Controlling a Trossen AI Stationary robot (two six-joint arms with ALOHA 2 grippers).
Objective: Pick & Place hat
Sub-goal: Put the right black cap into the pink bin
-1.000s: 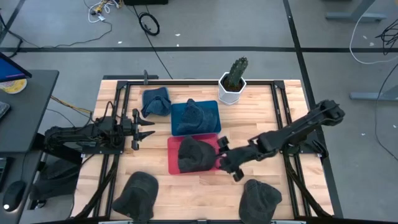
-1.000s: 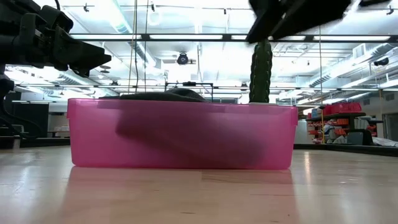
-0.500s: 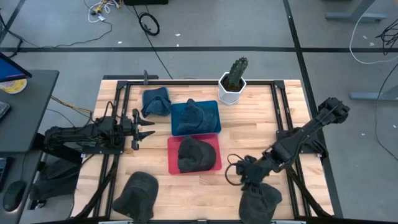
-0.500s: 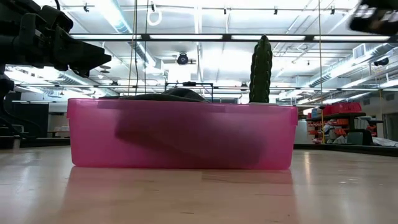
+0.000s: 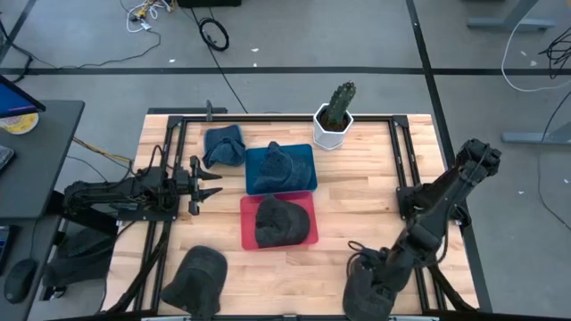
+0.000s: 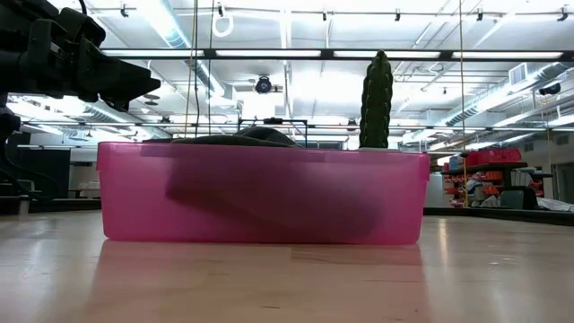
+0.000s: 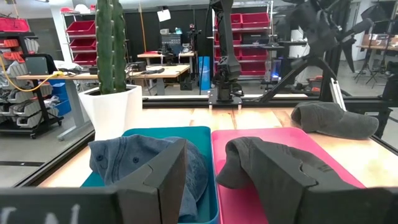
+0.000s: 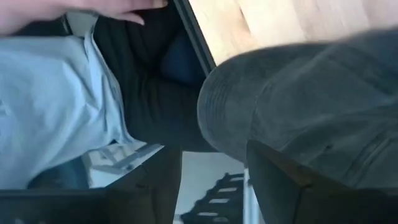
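Observation:
A dark grey hat lies on the table by the near edge, right of centre. My right gripper hangs open just over it, tilted toward the near edge. In the right wrist view the hat lies to the right, past the open fingers; I cannot tell whether they touch it. Another dark hat lies in the red bin. My left gripper waits open at the table's left, level, facing the bins.
A blue bin behind the red one holds a blue hat. Another blue hat lies far left of it, and a third dark hat near left. A potted cactus stands at the far edge. A person's hand shows beyond the near edge.
My right gripper has swung from the red bin's right side toward the table's near edge and come over the dark grey hat at near right, tipping toward that edge. The hat in the red bin has stayed where it was.

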